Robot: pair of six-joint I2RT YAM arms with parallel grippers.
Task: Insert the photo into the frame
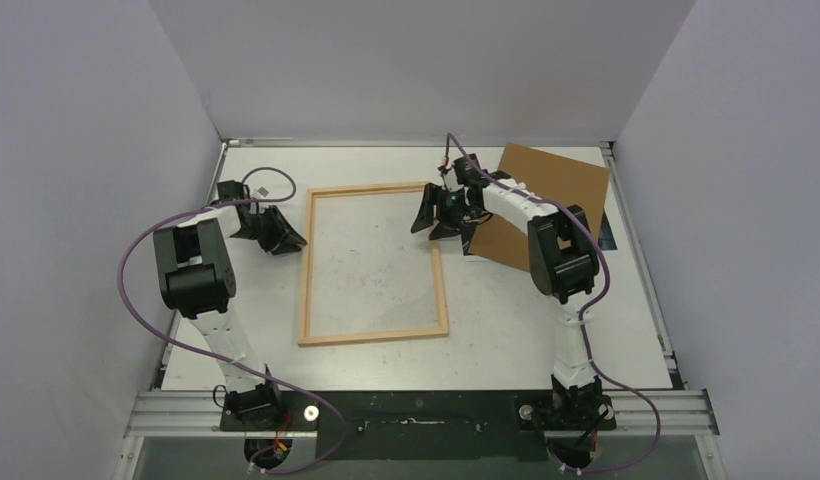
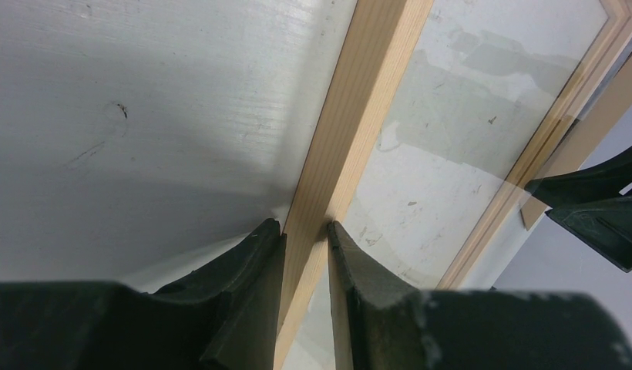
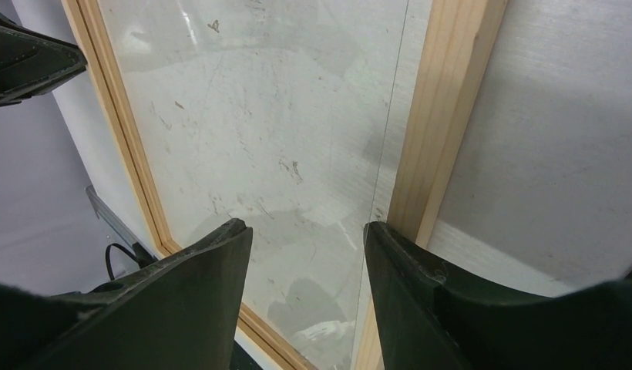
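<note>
The frame (image 1: 374, 334) lay flat on the bench (image 1: 506, 340), its long side running away from me. My left fingers (image 2: 243, 270) pinched its left rail, narrow. My right fingers (image 3: 189, 293) hung wide over its right rail, nearer the brown board (image 1: 556, 180). I saw no photo.

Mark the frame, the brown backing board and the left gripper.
frame (image 1: 308, 270): top external view, on its left rail.
backing board (image 1: 558, 178): top external view, on its bare far part.
left gripper (image 2: 301, 230): left wrist view, midway between its fingertips.
</note>
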